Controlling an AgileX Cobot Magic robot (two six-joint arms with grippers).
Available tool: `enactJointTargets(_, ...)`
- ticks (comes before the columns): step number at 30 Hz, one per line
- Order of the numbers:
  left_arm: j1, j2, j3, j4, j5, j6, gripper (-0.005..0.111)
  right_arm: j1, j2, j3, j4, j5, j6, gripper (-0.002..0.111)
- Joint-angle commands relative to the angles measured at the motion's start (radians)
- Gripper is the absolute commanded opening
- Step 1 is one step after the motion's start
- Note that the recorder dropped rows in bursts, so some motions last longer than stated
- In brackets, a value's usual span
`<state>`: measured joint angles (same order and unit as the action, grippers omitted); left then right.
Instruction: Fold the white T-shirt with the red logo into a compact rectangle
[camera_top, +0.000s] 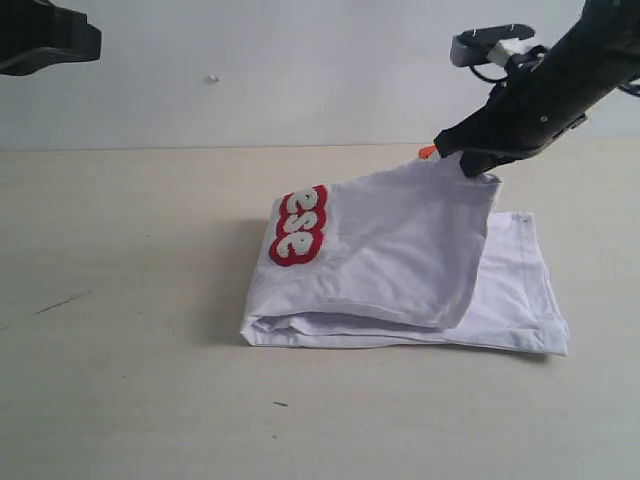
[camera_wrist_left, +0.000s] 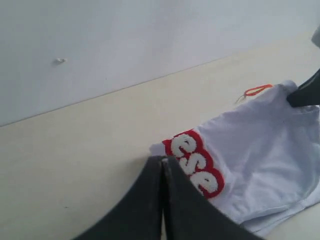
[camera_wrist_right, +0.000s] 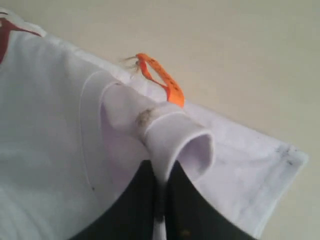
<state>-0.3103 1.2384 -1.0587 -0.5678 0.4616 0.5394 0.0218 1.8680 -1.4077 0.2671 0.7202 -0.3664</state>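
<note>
The white T-shirt (camera_top: 420, 270) lies partly folded on the table, its red logo (camera_top: 300, 226) showing "ese" at the upper left of the pile. My right gripper (camera_top: 470, 160) is shut on a pinch of the shirt's cloth near the collar and holds that corner lifted off the table. In the right wrist view the white fabric (camera_wrist_right: 170, 135) bunches between the shut jaws, with the orange neck tag (camera_wrist_right: 162, 80) just beyond. My left gripper (camera_wrist_left: 164, 161) is shut on nothing and hangs high above the table, well away from the logo (camera_wrist_left: 195, 162).
The pale wooden table (camera_top: 120, 300) stretches around the shirt. A light wall (camera_top: 250, 70) runs behind it. The left arm's dark body (camera_top: 45, 40) shows at the top left corner of the exterior view.
</note>
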Motion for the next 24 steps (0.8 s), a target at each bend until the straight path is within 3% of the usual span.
enactJointTargets(1,0.003,-0.008,0.002,-0.008,-0.019,-0.014,0.0,0.002,-0.077,-0.067,-0.174,0.13,0.111,0.0)
enactJointTargets(13,0.003,-0.008,0.002,-0.021,-0.011,-0.02,0.0,0.002,-0.1,-0.095,-0.696,0.432,0.453,0.0)
enactJointTargets(20,0.003,-0.008,0.002,-0.023,-0.018,-0.02,0.0,0.002,-0.023,-0.095,-0.887,0.501,0.51,0.0)
enactJointTargets(24,0.003,-0.008,0.002,-0.023,-0.013,-0.02,0.0,0.002,0.041,-0.095,-1.071,0.501,0.616,0.011)
